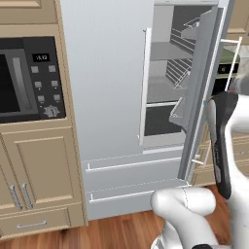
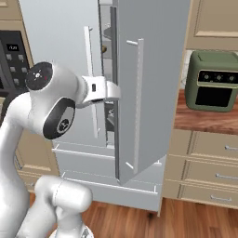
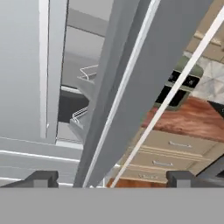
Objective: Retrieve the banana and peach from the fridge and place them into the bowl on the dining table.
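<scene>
The fridge (image 1: 112,97) right door (image 2: 148,83) is standing ajar, its edge and white bar handle (image 3: 175,87) sitting between my spread fingertips (image 3: 41,178); the gap to the shelves (image 1: 168,53) is lying leftward.

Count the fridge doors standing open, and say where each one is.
1: the right-hand door of the fridge is swung out towards the counter side. The left-hand door is shut. Both lower drawers look shut too.
</scene>
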